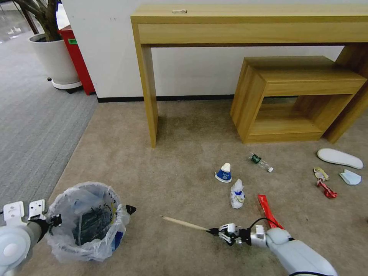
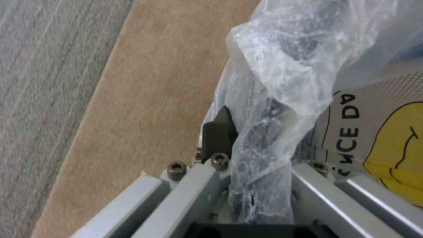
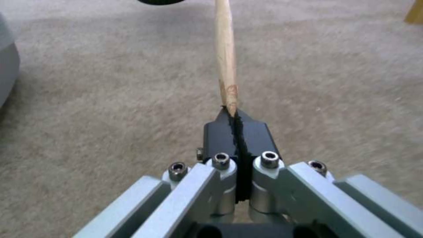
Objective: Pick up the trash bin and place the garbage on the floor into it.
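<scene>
The trash bin point(image 1: 90, 222), light-coloured with black letters, a yellow face and a crinkled clear bag over its rim, is at the lower left of the head view. My left gripper point(image 1: 53, 221) is shut on its rim and bag point(image 2: 264, 109); one dark fingertip point(image 2: 219, 132) shows outside the plastic. My right gripper point(image 1: 214, 231) is shut on the end of a wooden stick point(image 1: 184, 223) that points toward the bin, pinched between the black pads point(image 3: 224, 132). Garbage lies on the beige floor point(image 1: 172, 161): a blue-white cup point(image 1: 224, 173), a crumpled white wrapper point(image 1: 237, 194), a red strip point(image 1: 269, 210), a small bottle point(image 1: 262, 162).
Farther right lie a white slipper point(image 1: 339, 158), a light-blue mask point(image 1: 350, 177) and candy wrappers point(image 1: 327, 189). A wooden console table point(image 1: 245, 23) and a low wooden bench point(image 1: 295, 96) stand against the wall. Grey ribbed carpet point(image 1: 34, 126) and a potted plant point(image 1: 53, 57) are at left.
</scene>
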Controlling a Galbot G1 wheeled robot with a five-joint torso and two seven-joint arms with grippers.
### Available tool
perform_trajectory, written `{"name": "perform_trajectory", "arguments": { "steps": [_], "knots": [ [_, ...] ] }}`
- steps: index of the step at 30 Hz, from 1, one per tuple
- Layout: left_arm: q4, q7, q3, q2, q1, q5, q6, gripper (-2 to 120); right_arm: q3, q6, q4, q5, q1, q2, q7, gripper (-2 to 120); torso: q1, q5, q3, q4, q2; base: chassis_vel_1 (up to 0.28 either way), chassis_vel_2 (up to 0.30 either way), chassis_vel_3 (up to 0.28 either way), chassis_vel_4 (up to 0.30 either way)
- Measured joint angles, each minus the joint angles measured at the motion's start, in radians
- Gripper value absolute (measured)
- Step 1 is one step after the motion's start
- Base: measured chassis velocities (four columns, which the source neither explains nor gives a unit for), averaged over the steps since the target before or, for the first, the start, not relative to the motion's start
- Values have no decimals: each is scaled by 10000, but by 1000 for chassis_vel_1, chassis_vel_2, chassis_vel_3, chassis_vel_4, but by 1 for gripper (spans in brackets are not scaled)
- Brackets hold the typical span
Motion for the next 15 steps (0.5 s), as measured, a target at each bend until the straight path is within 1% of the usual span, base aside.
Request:
{"name": "perform_trajectory", "arguments": {
  "steps": [2, 3, 5, 6, 7, 9, 11, 13, 14, 15],
  "knots": [
    [-5, -17, 19, 256, -59, -161, 0, 0, 45, -81, 506, 140, -80, -272, 104, 0, 0, -2, 0, 2, 0, 0, 0, 0, 0],
    [-5, -17, 19, 256, -59, -161, 0, 0, 45, -81, 506, 140, -80, -272, 104, 0, 0, -2, 0, 2, 0, 0, 0, 0, 0],
    [21, -25, 58, 427, -147, -274, 0, 0, 82, -152, 900, 278, -109, -466, 196, 0, 0, -2, 0, 1, 0, 0, 0, 0, 0],
    [131, 10, 160, 729, -266, -404, 0, 0, 106, -304, 1616, 542, -113, -766, 367, 0, 0, -2, 0, 1, 0, 0, 0, 0, 0],
    [131, 10, 160, 729, -266, -404, 0, 0, 106, -304, 1616, 542, -113, -766, 367, 0, 0, -2, 0, 1, 0, 0, 0, 0, 0],
    [214, 37, 300, 902, -408, -443, 0, 0, 73, -458, 2256, 767, -90, -1021, 535, 0, 0, -3, 0, 1, 0, 0, 0, 0, 0],
    [228, 60, 356, 931, -453, -445, 0, 0, 24, -501, 2475, 849, -71, -1111, 587, 0, 0, -3, 0, 1, 0, 0, 0, 0, 0],
    [275, 98, 464, 965, -516, -426, 0, 0, -73, -638, 3049, 980, -2, -1294, 715, 0, 0, -3, 0, 0, 0, 0, 0, 0, 0],
    [275, 98, 464, 965, -516, -426, 0, 0, -73, -638, 3049, 980, -2, -1294, 715, 0, 0, -3, 0, 0, 0, 0, 0, 0, 0],
    [302, 142, 499, 976, -523, -401, 0, 0, -151, -703, 3374, 1069, 46, -1390, 790, 0, 0, -4, 0, 1, 0, 0, 0, 0, 0]
  ]
}}
